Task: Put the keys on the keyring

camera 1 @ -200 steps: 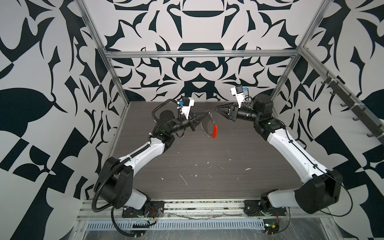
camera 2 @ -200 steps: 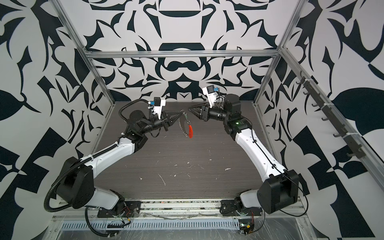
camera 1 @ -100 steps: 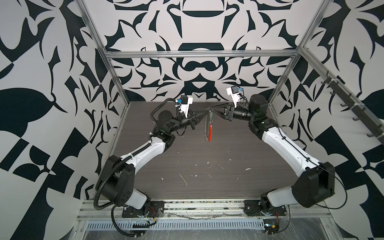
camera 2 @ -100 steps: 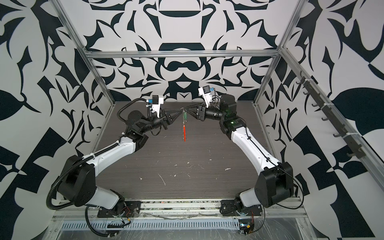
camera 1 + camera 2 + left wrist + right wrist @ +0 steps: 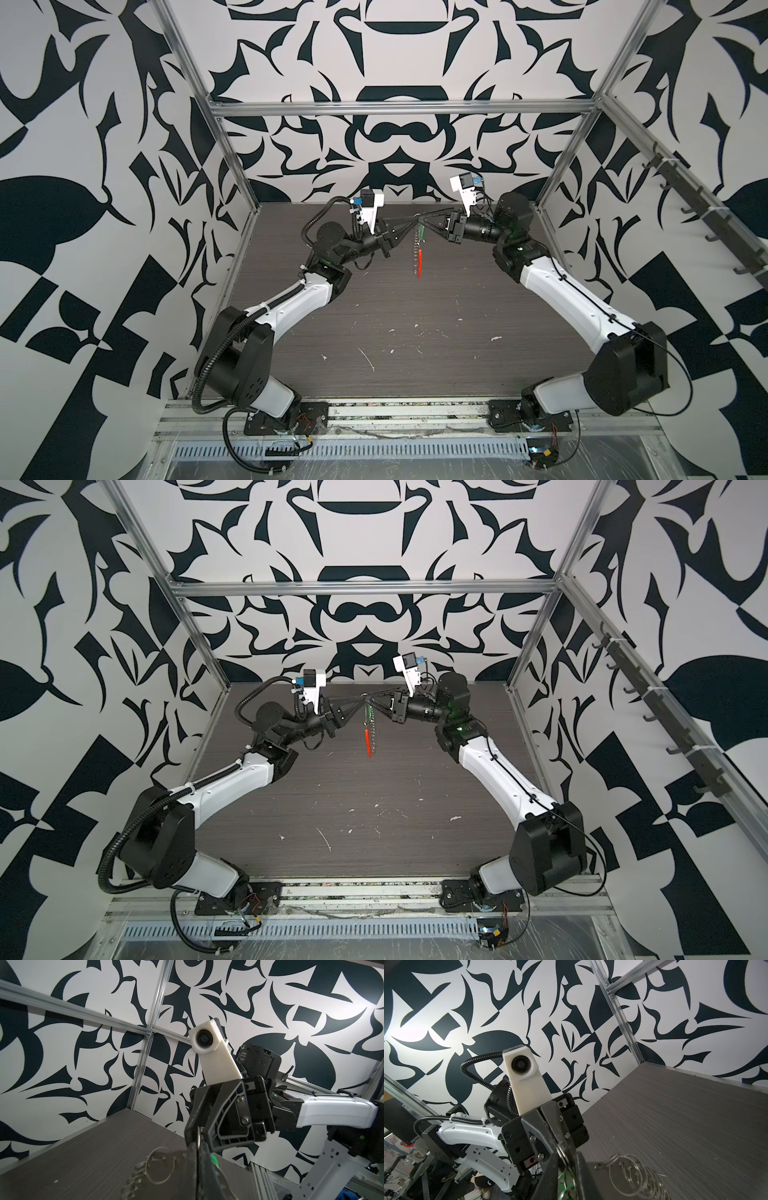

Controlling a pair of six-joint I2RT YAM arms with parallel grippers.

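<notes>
Left pincer (image 5: 411,225) clenched on keyring (image 5: 419,262), hanging long-axis vertical; right pincer (image 5: 422,217), grip unclear.

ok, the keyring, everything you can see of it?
The keyring is a thin silvery wire loop strung with many small metal rings and one curved red plastic piece. It hangs edge-on over the table, its top pinched in the shut left gripper. The right gripper and a green tag meet it there; that grip is unclear.
</notes>
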